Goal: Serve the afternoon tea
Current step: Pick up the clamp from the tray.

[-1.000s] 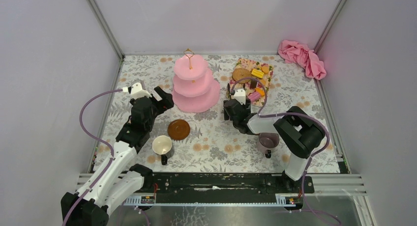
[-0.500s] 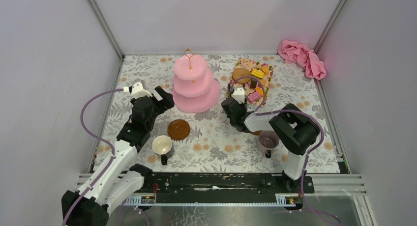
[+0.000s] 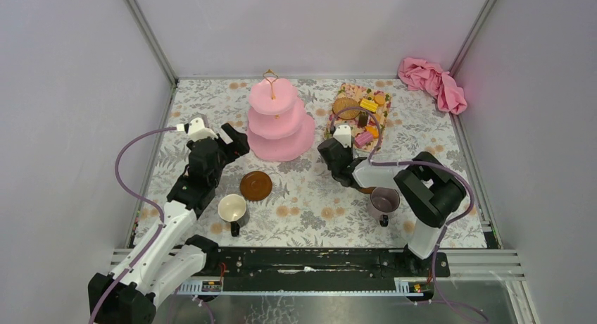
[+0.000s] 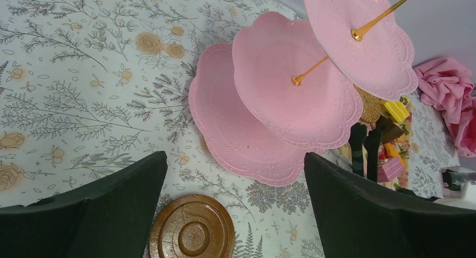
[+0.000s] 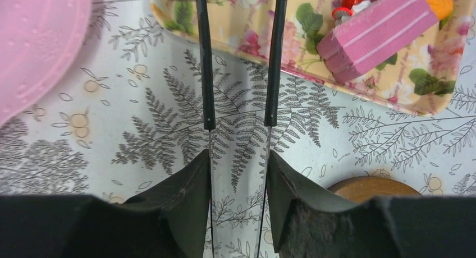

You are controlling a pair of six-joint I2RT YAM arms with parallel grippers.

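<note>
- the right claw grips the slim black tongs, with one arm of the tongs against each finger. the tongs reach over the rim of the flowered tray, which lies just to the right of the pink cake stand.
- i judge that the step in hand is to take one treat from the tray with the tongs. to do it well, the tips should stand on both sides of a single piece, for example the pink cake slice, before the squeeze. the squeeze should be gentle, so that the piece does not slip or crumble.
- the lift should go straight up and then across to a tier of the cake stand. the tiers look bare.
- the left claw is wide open and holds nothing, just left of the cake stand.
- the white mug and a brown saucer stand in front of the cake stand.
- no brand, label or writing can be read.
</note>
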